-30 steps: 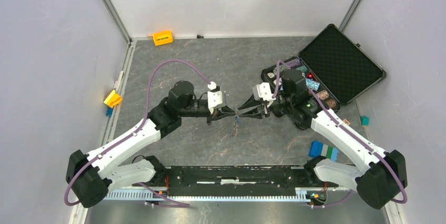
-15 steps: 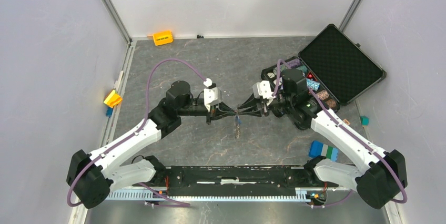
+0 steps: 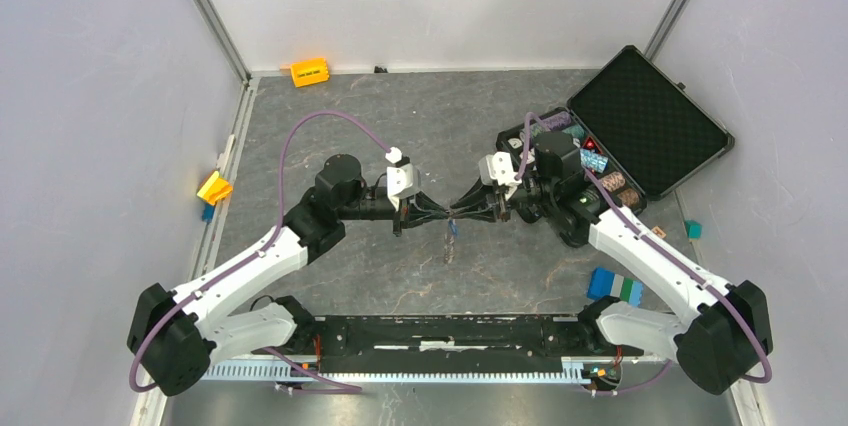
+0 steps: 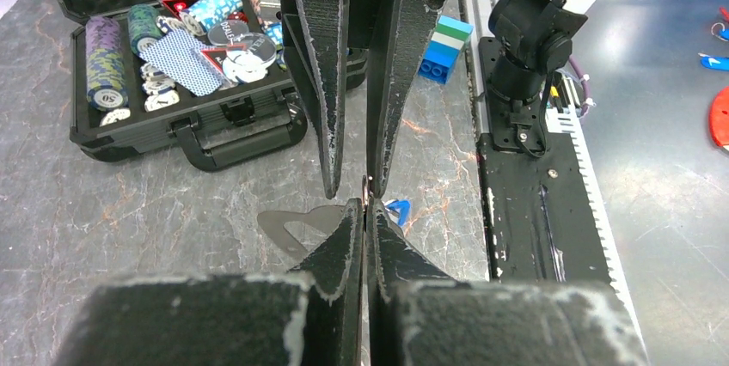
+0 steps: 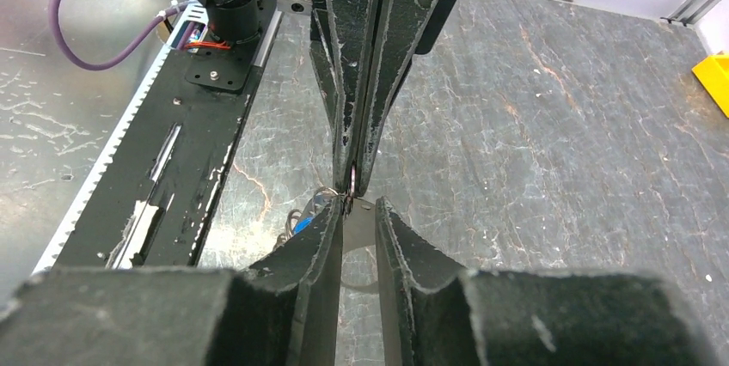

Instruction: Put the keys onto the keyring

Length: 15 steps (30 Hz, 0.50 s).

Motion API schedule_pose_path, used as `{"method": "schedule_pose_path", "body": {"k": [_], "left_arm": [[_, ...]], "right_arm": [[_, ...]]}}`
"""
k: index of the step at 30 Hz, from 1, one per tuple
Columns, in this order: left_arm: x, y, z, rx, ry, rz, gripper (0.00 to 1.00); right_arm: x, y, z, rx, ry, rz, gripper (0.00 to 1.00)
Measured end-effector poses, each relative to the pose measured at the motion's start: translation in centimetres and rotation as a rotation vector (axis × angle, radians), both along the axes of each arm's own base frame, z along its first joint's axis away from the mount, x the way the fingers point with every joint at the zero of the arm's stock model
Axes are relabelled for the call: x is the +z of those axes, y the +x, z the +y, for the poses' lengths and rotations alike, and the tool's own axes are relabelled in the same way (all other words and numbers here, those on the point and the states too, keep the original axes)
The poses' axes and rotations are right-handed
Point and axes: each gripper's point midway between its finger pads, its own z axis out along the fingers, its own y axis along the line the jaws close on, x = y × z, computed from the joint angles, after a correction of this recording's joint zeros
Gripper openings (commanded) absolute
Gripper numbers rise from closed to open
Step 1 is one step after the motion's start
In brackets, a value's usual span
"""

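Note:
My left gripper [image 3: 440, 213] and right gripper [image 3: 463, 212] meet tip to tip above the middle of the table. The left gripper [image 4: 368, 204] is shut on a thin metal keyring [image 4: 370, 184], which also shows in the right wrist view [image 5: 352, 175]. A bunch with a blue tag [image 4: 398, 208] and a flat silver piece [image 4: 279, 224] hangs under the ring [image 3: 450, 241]. The right gripper [image 5: 359, 204] has a narrow gap between its jaws, and its left fingertip [image 5: 337, 210] touches the ring. The silver piece shows in the gap; I cannot tell whether it is gripped.
An open black case [image 3: 650, 116] with poker chips and cards stands at the back right. A blue-green block [image 3: 615, 286] lies near the right arm's base. An orange block [image 3: 309, 72] lies by the back wall and a yellow one [image 3: 214, 187] by the left wall.
The two grippers have closed the small gap between them and now touch at the tips. The bunch hangs a little lower under the ring.

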Motion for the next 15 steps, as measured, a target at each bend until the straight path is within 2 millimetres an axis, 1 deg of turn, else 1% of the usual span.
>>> {"method": "schedule_pose_path", "body": {"k": [4, 7, 10, 11, 14, 15], "left_arm": [[-0.16, 0.12, -0.02, 0.004, -0.001, 0.01, 0.02], [-0.09, 0.19, -0.06, 0.005, -0.004, 0.01, 0.02], [0.0, 0.32, -0.04, 0.009, -0.008, 0.01, 0.02], [0.01, 0.36, -0.01, 0.011, -0.008, 0.011, 0.02], [-0.03, 0.36, -0.01, 0.01, -0.009, 0.01, 0.03], [-0.08, 0.4, 0.01, 0.011, -0.01, 0.009, 0.07]], "right_arm": [[-0.29, 0.05, 0.05, 0.0, -0.005, 0.014, 0.21], [-0.33, 0.03, 0.06, 0.0, -0.005, 0.018, 0.15], [-0.33, -0.04, 0.06, 0.002, -0.004, 0.021, 0.02], [-0.32, -0.04, 0.06, 0.002, -0.004, 0.022, 0.0], [-0.33, -0.02, 0.06, 0.0, -0.005, 0.024, 0.0], [-0.34, -0.01, 0.05, -0.001, -0.005, 0.025, 0.0]]}}
